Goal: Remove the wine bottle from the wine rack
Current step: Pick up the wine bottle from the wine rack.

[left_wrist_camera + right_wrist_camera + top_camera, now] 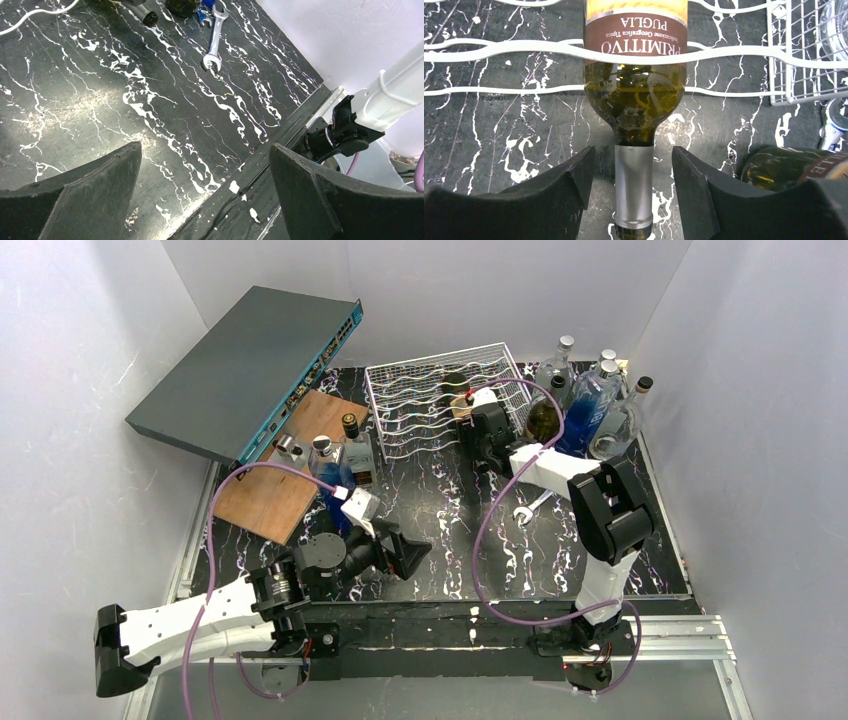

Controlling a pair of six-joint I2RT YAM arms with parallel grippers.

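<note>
Right wrist view shows the green-glass wine bottle (634,95) lying in the white wavy-wire wine rack (499,50), its silver-foiled neck between the right gripper (633,170)'s half-parted fingers, untouched, while the left gripper (205,165) gapes wide, empty.

marbled table (430,502): wine rack (432,410), wrench (527,510)

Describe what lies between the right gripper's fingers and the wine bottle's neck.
Only bare marbled table on each side; the right gripper's fingers flank the wine bottle's neck without touching. The right wrist view shows it.
</note>
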